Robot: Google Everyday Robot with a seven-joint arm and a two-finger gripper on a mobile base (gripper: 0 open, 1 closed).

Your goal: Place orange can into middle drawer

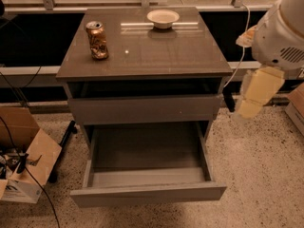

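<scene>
- The step in hand, as I judge it, is the reach for the small orange-copper metal drink can with a silver top (97, 40); it has not been lifted yet.
- That can stands upright on the left front part of the glossy grey-brown counter (156, 51), well apart from the shallow cream bowl (163, 18) at the back edge.
- The robot's pale cream end effector (249, 103) hangs off the counter's right side, higher than the top and beside the cabinet, far from the can. It is open, and it carries nothing that shows.
- To do the reach well, the arm should stay above the counter edge and cross leftwards in front of the bowl so it is not swept.
- A grip around the can's middle from the side, kept level, would suit its smooth mottled wall. A high grip near the top could tip it.
- The wide grey-brown pulled-out drawer tray with low side walls (147, 193) stands open at the cabinet's lower front. Its floor looks bare, so there is room to set the can down anywhere inside.
- Above it, the plain grey closed drawer front (145, 109) overhangs the tray's rear, so the front half looks the easier place to lower into.
- The bowl appears to hold nothing.
- The open cardboard box (23, 160) on the floor to the left holds dark cables and small items I cannot identify.
</scene>
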